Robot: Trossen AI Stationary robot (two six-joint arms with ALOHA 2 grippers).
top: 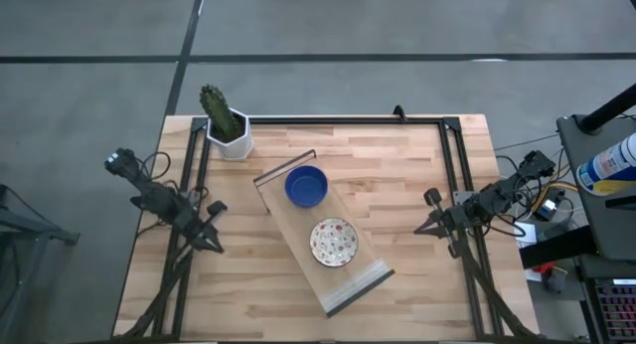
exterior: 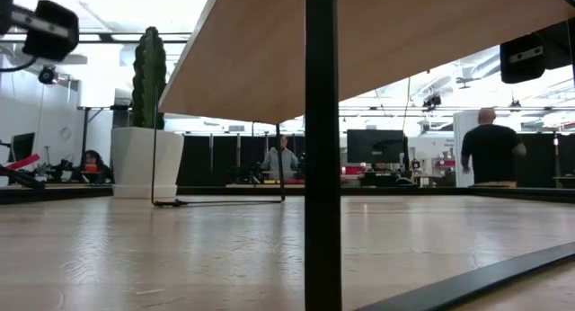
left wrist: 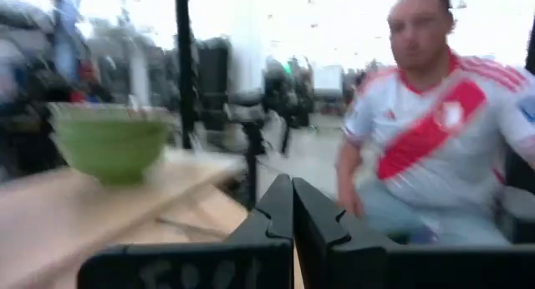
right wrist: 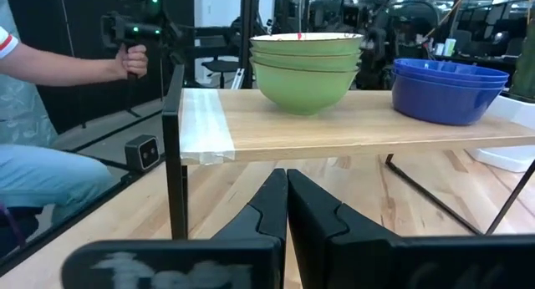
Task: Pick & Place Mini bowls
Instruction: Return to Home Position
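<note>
Between my left claw (left wrist: 292,193) and my right claw (right wrist: 287,182), both pinched together and empty, the blue stack (top: 306,186) and the patterned stack (top: 334,242) of mini bowls sit on the mid-table shelf (top: 298,225), so homing, I judge, means drawing each arm outward from them.

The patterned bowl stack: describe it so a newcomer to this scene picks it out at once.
On the wooden table, a long shelf board runs diagonally across the middle. Two bowl stacks sit on it; the patterned stack is farther from the cactus pot, nearer the board's pale-taped end. Its inside is white with speckles; the blue stack beside it is plain.
</note>
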